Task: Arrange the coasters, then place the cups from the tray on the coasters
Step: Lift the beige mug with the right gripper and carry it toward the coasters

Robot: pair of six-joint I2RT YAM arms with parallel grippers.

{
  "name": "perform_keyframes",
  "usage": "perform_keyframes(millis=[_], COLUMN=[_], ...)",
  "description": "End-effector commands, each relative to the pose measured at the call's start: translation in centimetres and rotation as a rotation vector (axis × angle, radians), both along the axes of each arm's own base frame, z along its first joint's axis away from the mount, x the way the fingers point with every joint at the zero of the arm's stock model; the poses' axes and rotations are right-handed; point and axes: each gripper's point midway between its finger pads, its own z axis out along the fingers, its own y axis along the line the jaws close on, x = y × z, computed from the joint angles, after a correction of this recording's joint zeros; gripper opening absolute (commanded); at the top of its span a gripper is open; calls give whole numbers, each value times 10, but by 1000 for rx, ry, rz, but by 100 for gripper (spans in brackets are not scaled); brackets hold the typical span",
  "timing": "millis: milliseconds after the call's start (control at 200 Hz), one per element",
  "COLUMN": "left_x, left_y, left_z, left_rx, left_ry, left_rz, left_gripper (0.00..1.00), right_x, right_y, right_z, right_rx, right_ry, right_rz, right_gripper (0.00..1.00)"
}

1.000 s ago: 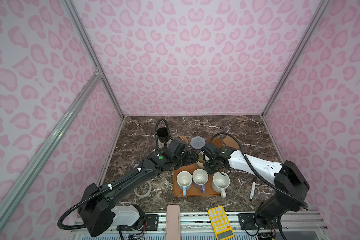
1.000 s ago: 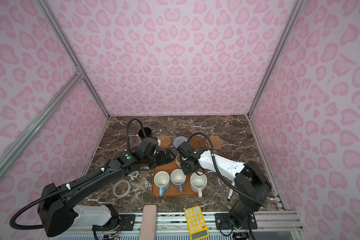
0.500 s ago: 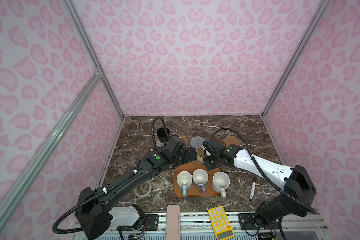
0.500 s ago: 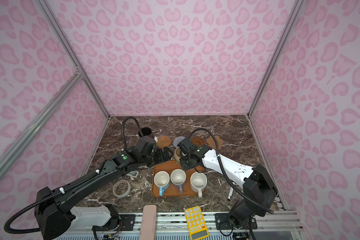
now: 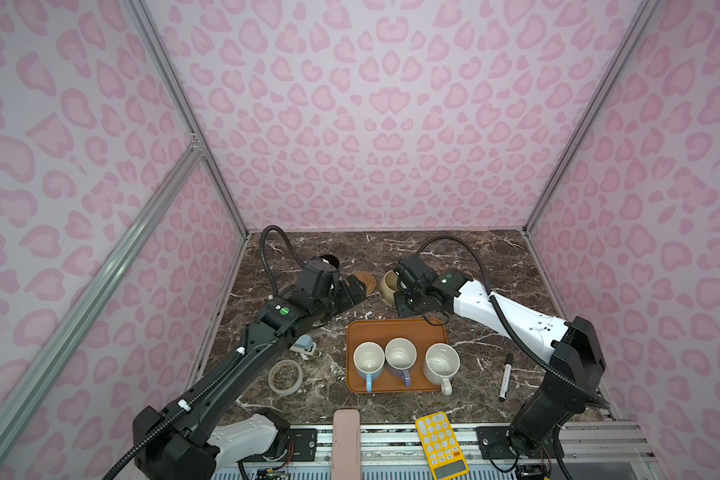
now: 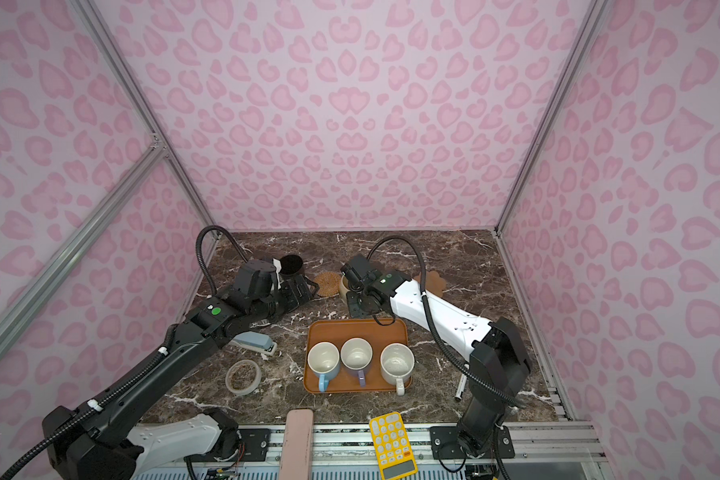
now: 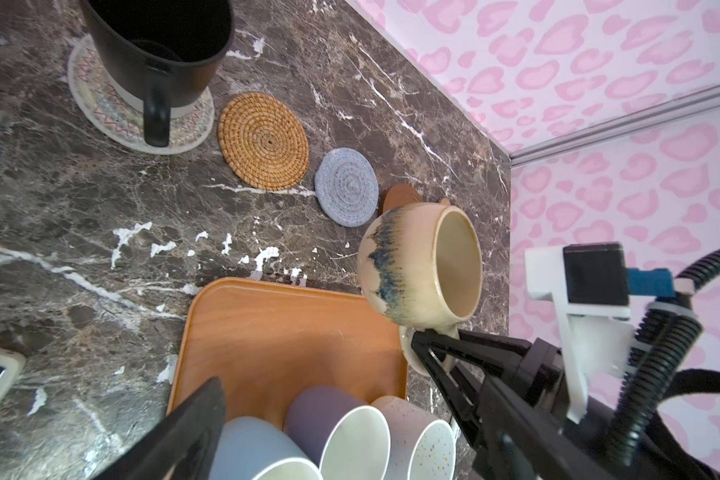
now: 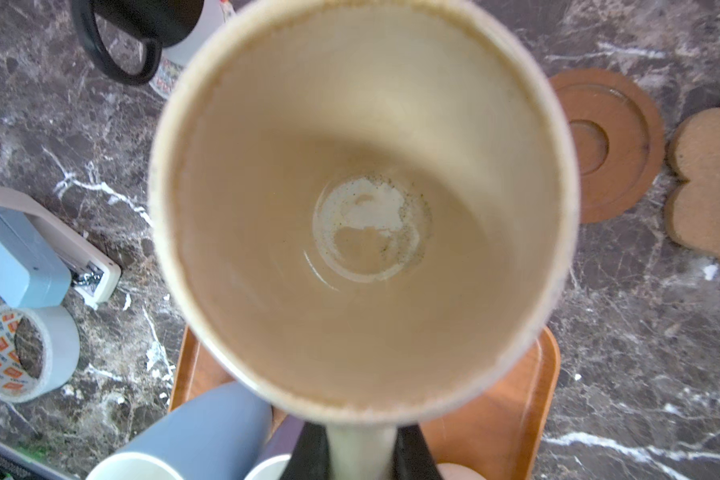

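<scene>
My right gripper (image 8: 360, 453) is shut on the handle of the cream-yellow cup (image 8: 362, 187), which hangs just behind the tray (image 5: 395, 330) in both top views. The black cup (image 7: 159, 50) stands on the white woven coaster (image 7: 100, 108). In a row beside it lie the rattan coaster (image 7: 263, 141), the light blue coaster (image 7: 346, 187), the brown disc (image 8: 612, 145) and the paw coaster (image 8: 711, 183). The light blue cup (image 5: 368, 361), the lavender cup (image 5: 400, 355) and the speckled cup (image 5: 441, 363) stand on the tray. My left gripper (image 5: 356, 289) is open and empty, close to the rattan coaster.
A tape ring (image 5: 285, 376) and a stapler (image 5: 304, 345) lie left of the tray under my left arm. A marker (image 5: 506, 376) lies to its right. A yellow calculator (image 5: 441, 444) and a pink bar (image 5: 346, 440) sit at the front edge.
My right gripper has carried the cream-yellow cup off the tray, back and a little left toward the coaster row. My left gripper has shifted slightly backward, still open.
</scene>
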Motion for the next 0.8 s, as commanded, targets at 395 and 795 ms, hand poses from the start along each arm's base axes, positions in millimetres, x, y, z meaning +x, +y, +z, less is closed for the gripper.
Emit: perform_keyframes(millis=[395,795], left_x=[33,54], left_y=[19,43], left_z=[-11,-40], left_rx=[-10,-21], left_ry=[9,74], left_rz=[-19,48], left_gripper=[97,97], right_x=[72,105], right_y=[65,99], right_z=[-4,-44], right_rx=[48,14], right_ry=[-53,-11], right_rz=[-134,-166], right_gripper=[0,0])
